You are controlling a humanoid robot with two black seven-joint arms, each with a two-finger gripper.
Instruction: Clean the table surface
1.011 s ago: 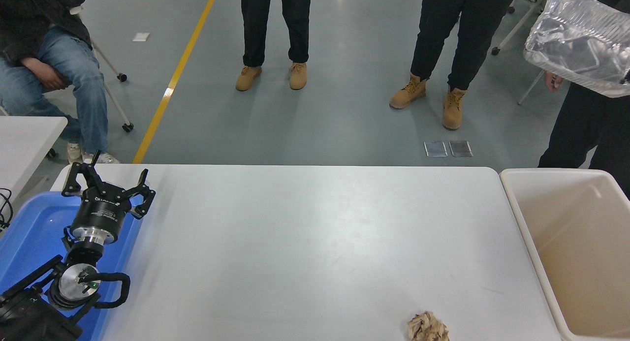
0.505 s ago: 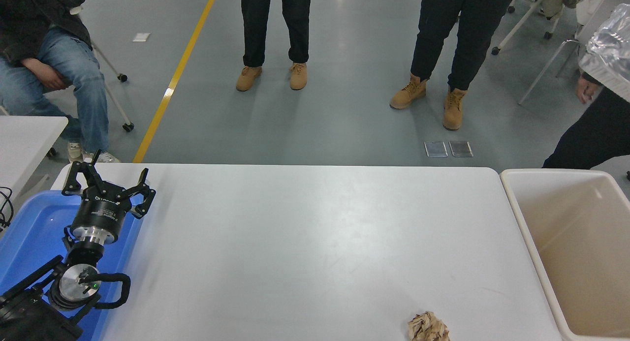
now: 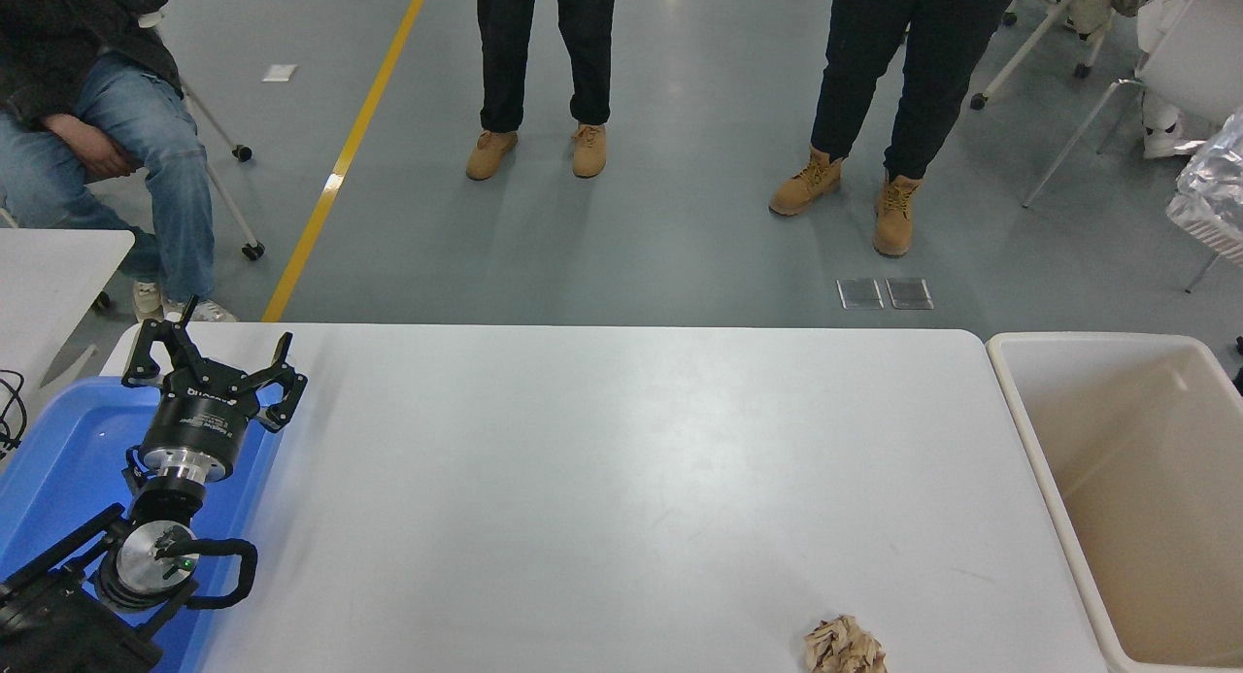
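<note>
The table surface point(image 3: 602, 479) is a wide matte white-grey top that fills the lower half of the head view. A crumpled brown paper ball point(image 3: 843, 646) lies on it near the front edge, right of centre. My left gripper point(image 3: 214, 354) is parked at the lower left over a blue tray point(image 3: 58, 459), its fingers spread open and holding nothing. My right arm and gripper are out of view.
A beige plastic bin point(image 3: 1131, 488) stands against the table's right end. A corner of a smaller white table point(image 3: 49, 275) shows at the left. Two people stand beyond the far edge, and a seated person is at the top left. A crinkled clear plastic bag point(image 3: 1214, 192) shows at the right edge.
The person at the right has moved away, and my right gripper has carried the clear plastic bag to the right; only a bit of the bag still shows. My left arm and the paper ball have not moved.
</note>
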